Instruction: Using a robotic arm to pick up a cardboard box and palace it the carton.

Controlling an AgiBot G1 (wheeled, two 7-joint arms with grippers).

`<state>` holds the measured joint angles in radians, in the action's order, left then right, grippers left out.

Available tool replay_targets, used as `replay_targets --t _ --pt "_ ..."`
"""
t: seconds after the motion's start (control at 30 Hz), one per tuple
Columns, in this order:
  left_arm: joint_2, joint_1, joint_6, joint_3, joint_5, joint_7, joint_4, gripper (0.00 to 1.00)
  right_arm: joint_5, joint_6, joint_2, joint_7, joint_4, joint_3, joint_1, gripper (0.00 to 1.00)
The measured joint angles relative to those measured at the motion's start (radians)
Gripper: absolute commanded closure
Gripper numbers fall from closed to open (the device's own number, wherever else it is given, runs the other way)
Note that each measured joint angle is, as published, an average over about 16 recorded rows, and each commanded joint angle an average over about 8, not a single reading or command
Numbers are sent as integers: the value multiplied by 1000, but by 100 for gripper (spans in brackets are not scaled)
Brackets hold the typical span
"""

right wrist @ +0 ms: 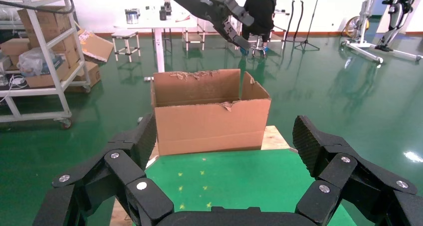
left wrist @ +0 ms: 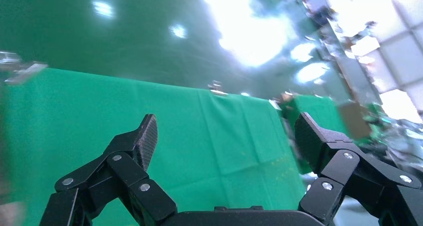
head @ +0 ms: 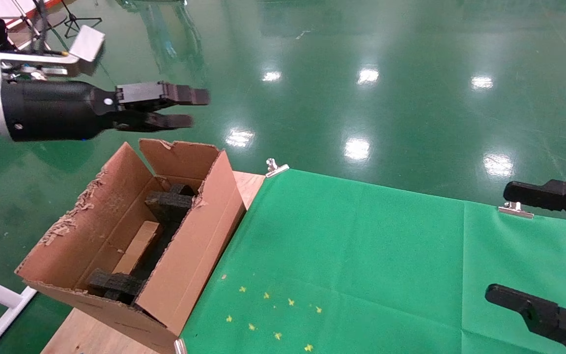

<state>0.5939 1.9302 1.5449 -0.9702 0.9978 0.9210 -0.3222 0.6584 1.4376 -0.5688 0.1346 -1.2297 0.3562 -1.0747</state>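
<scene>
The small flat brown cardboard box (head: 135,247) seems to lie already inside the large flapped corrugated carton (head: 192,246) — half hidden by black foam — while the white-and-black left gripper (head: 184,108) hangs empty above it, fingers apart, so little remains.

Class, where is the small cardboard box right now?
In the head view, the cardboard box lies inside the carton at the table's left, between black foam blocks.

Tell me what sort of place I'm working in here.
Likely a robot lab or workshop: glossy green floor, shelving stacked with boxes, a white bench with a person seated beyond the carton.
</scene>
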Motion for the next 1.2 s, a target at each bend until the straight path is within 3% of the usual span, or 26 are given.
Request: replay_targets --t 0.4,1.2 --pt "1 -80 35 68 -69 -31 -71 0 0 0 0 0 0 0 0 0" --pt "8 -396 2 322 -150 -317 -434 0 0 0 0 0 0 0 0 0"
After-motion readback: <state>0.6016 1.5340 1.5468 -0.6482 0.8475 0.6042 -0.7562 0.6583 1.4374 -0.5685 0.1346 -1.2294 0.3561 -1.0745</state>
